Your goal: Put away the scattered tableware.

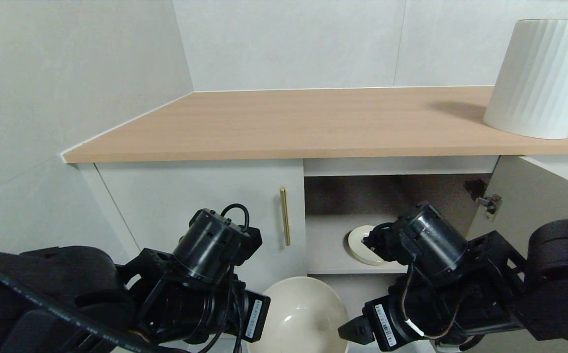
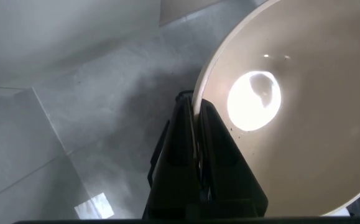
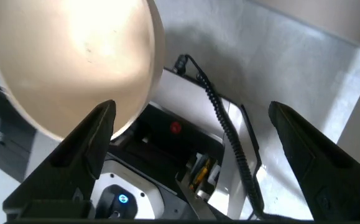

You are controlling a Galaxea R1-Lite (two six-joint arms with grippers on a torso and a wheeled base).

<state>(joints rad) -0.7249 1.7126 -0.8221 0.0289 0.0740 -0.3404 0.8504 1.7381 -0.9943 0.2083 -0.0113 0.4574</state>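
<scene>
Head view — bowl [image 1: 303, 314] cut off, left tool [image 2: 195, 109] pinching rim, plate [image 1: 359, 245] half-hidden

Kitchen: wooden countertop [image 1: 313, 122], tiled walls [image 1: 288, 44].

Cream bowl [image 1: 303, 316] mouth up; pale dish [image 1: 362, 247], perhaps saucer, on cabinet shelf [image 1: 328, 245].

the bowl [image 1: 303, 314] is smooth and glossy, the countertop [image 1: 288, 122] matt wood grain, the door handle [image 1: 284, 215] shiny brass-coloured metal.
</scene>
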